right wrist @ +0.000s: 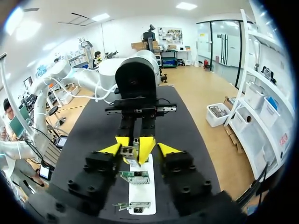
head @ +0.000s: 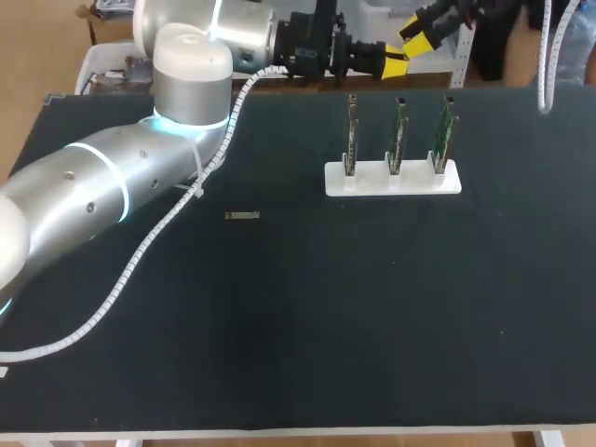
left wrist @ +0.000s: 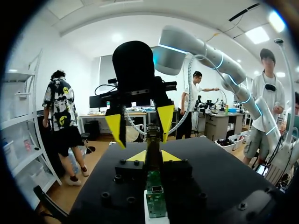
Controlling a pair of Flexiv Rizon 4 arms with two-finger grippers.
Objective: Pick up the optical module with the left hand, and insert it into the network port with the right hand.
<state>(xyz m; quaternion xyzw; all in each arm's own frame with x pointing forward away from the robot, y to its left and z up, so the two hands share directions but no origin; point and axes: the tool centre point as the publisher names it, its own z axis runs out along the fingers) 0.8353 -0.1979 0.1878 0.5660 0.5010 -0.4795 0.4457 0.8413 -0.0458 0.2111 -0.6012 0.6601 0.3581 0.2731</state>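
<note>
Left gripper [left wrist: 153, 156] clamped on optical module [right wrist: 127, 150], a small silvery metal block. It's held in the air beyond the rack [head: 391, 179], over the table [head: 372, 326] far edge. Right gripper [head: 421, 37] faces it, fingers spread wide either side, not touching. Open mat nearer than the rack. A small silvery bar [head: 242, 215] lies well off the rack's left-arm side.

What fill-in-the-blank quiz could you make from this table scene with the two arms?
1. The white stand holds ___ upright circuit boards.
2. The left gripper is shut on the optical module, and the right gripper facing it is ___.
3. The table cover is ___ in colour.
Missing words: three; open; black.
</note>
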